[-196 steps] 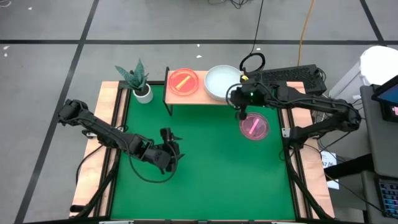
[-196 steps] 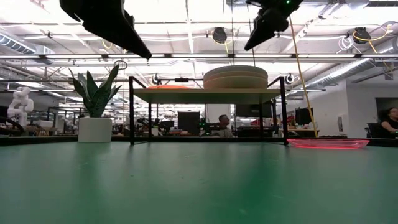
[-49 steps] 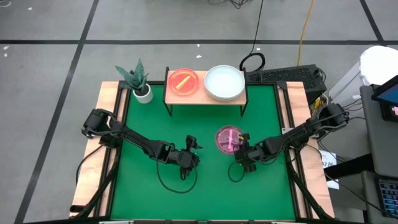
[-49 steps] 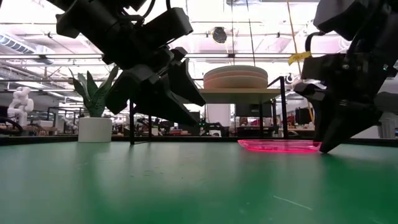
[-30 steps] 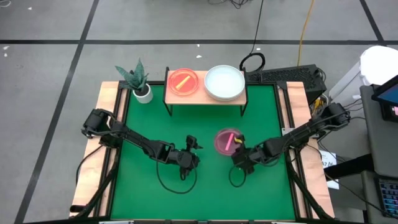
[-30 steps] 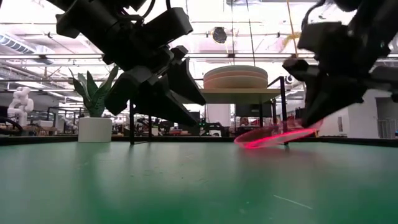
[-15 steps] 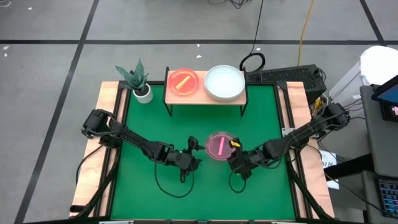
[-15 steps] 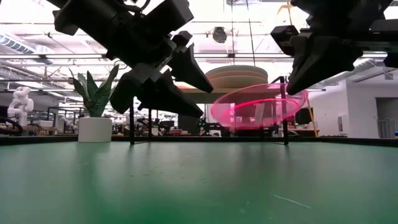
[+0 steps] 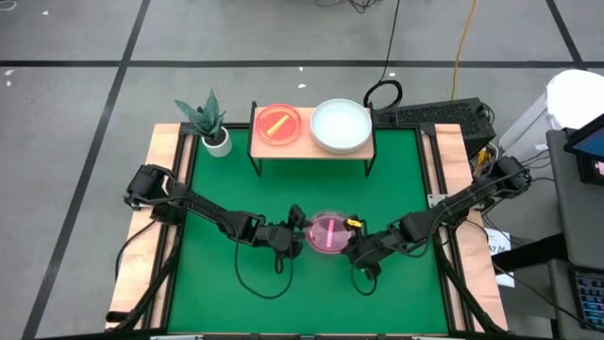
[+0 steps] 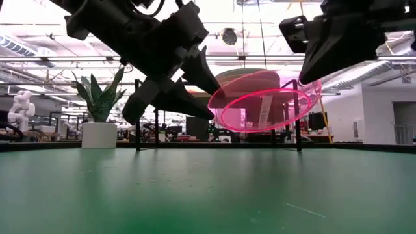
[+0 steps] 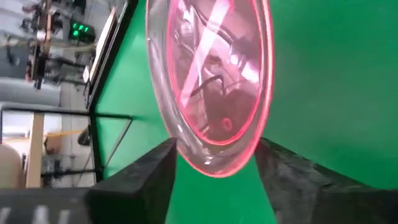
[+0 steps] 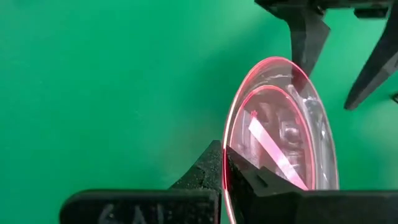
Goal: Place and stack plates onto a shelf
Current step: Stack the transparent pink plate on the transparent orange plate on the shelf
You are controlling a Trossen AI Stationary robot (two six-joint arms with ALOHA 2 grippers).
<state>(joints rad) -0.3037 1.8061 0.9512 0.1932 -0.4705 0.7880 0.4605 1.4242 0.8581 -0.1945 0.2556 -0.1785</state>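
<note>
A small round translucent pink plate (image 9: 327,232) with a paler stripe across its glossy, glass-like face hangs tilted in the air above the smooth green mat (image 9: 283,293), near the table's front middle. The right gripper (image 9: 353,247) has its dark fingers pressed shut on the plate's rim on the right side; the right wrist view shows the thin rim (image 12: 227,163) pinched between the two matte black fingertips. The left gripper (image 9: 300,227) stands at the opposite rim with its fingers parted, one on either side of the plate's edge; the left wrist view shows both black fingers (image 11: 149,180) flanking the rim, and whether they already press on it cannot be told.

At the back of the mat stands the low rectangular shelf (image 9: 311,147) with a light wooden top and thin black metal legs. On it lie a translucent reddish-pink plate with an amber stripe (image 9: 278,124) to the left and a stack of larger opaque plates, white on top (image 9: 341,125), to the right. A spiky green plant in a white pot (image 9: 209,122) stands just left of the shelf.
</note>
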